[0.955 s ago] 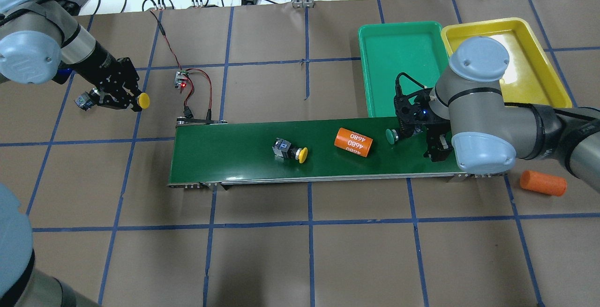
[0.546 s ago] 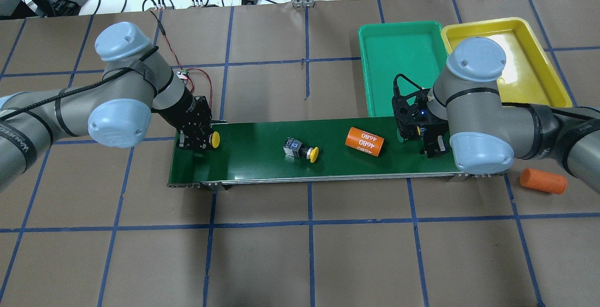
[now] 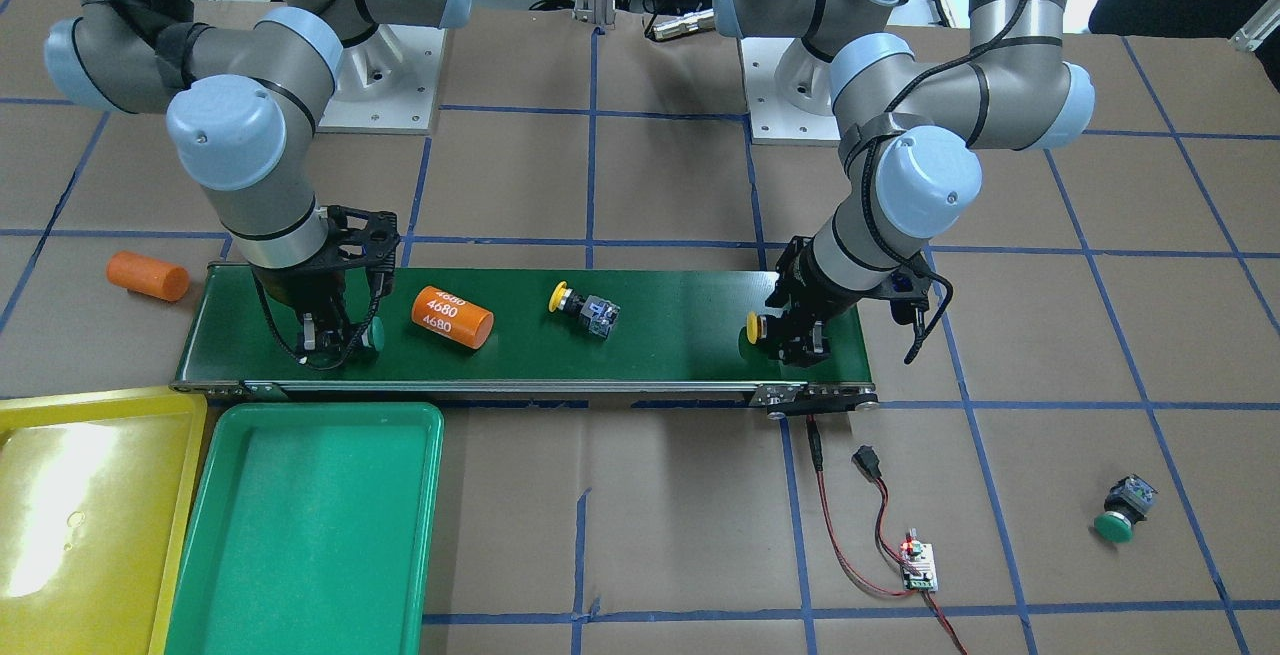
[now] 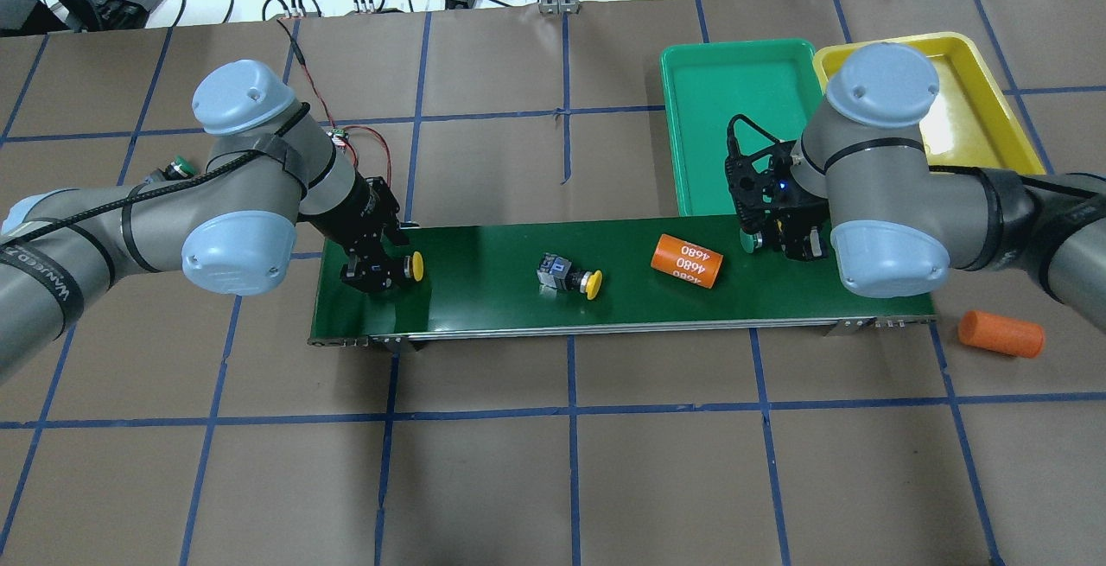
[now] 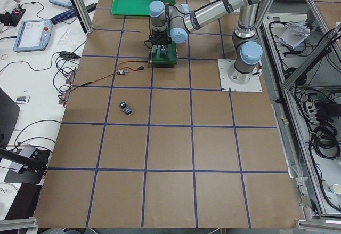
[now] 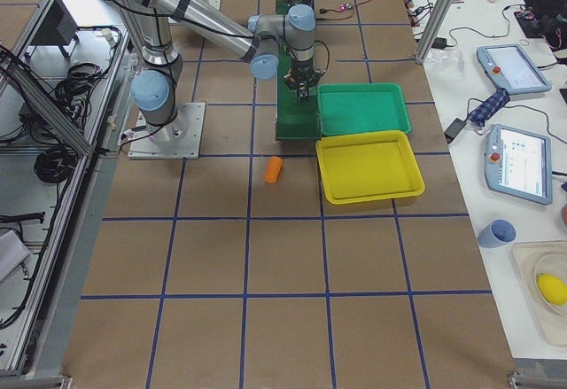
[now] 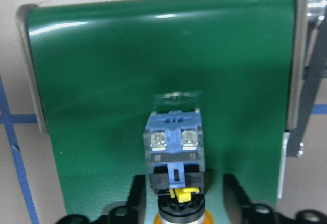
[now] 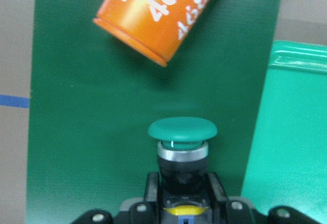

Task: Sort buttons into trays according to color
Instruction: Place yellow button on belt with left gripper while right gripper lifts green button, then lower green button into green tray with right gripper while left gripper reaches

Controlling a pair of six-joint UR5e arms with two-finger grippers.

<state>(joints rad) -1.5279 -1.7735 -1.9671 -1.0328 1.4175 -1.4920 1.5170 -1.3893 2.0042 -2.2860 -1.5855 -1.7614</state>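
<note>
Orange cylinder marked 4680 [image 4: 688,261] lies on the dark-green conveyor belt [image 4: 484,298]; plain orange cylinder [image 4: 1001,334] on tabletop [image 4: 553,462] off belt's end; small circuit board [image 3: 917,567] with red wires.

Orange cylinder [image 4: 688,261] and yellow button [image 4: 570,277] crowd mid-belt [image 4: 484,298] — ends occupied.

My table [image 4: 553,462], papered brown with blue tape lines, carries the conveyor belt [image 4: 484,307], green tray [image 4: 734,91], yellow tray [image 4: 994,108], a plain orange cylinder [image 4: 1001,334] and one green button [image 3: 1122,512].
</note>
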